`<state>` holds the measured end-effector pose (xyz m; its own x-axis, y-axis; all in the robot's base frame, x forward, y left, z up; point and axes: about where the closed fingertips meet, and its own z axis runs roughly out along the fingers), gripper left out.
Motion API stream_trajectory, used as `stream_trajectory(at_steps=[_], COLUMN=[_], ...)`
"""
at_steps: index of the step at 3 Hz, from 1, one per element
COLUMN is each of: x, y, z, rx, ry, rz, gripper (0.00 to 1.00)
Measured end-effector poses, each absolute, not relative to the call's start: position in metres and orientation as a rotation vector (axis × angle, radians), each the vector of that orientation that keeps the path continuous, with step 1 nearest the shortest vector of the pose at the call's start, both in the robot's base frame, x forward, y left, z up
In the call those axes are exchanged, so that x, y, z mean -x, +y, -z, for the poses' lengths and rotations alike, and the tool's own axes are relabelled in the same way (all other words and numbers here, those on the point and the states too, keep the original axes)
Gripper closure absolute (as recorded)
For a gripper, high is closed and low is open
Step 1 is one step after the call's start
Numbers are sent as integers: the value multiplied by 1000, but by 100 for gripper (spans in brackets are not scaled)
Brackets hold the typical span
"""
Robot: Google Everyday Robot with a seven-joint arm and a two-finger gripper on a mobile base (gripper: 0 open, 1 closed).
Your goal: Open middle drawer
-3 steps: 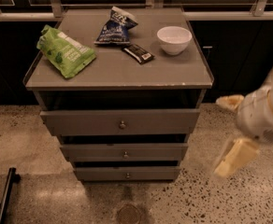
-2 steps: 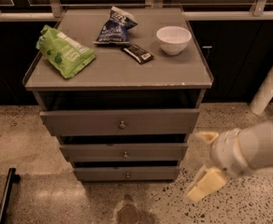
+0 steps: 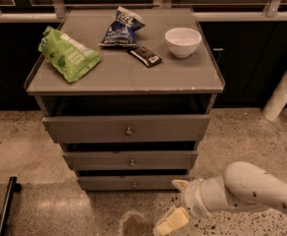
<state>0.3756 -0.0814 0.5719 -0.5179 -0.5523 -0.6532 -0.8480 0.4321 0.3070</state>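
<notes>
- Judging from how things lie now, the task is at its beginning: the middle drawer point(image 3: 104, 160) looks shut, with its grey front in line with the cabinet and only a dark gap above it.
- The middle drawer sits between the taller top drawer point(image 3: 84, 128) and the lowest drawer point(image 3: 104, 183), and its small round knob point(image 3: 131, 163) is at the centre of the front.
- The hand point(image 3: 176, 203) is low in the picture, near the floor point(image 3: 45, 210), to the right of the knob and below it, just beside the right end of the lowest drawer front.
- Its two pale fingers point(image 3: 171, 222) are spread apart, so the hand is open, and it has hold of nothing.
- The white arm point(image 3: 251, 191) comes in from the lower right corner.
- On the surface point(image 3: 133, 77) of the cabinet lie a green bag point(image 3: 67, 53), a blue bag point(image 3: 121, 28), a dark bar point(image 3: 145, 56) and a white bowl point(image 3: 183, 42); none of them is in the way of the drawers.
- What is left seems to be nearly all of the work: the hand must go up and to the left to the knob, close on it, and pull the drawer out.
- One risk is to take the knob of the lowest drawer by mistake, because the hand is closer to that one now.
</notes>
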Motion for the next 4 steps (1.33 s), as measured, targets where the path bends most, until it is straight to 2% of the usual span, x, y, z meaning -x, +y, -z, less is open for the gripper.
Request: stream_trajectory(at_steps=[1,4], x=[-392,-401], y=[-80,-85], z=[-549,-543], rx=[1098,1052], ry=[2232,2228], rz=[-840,-806], gripper=[16,86])
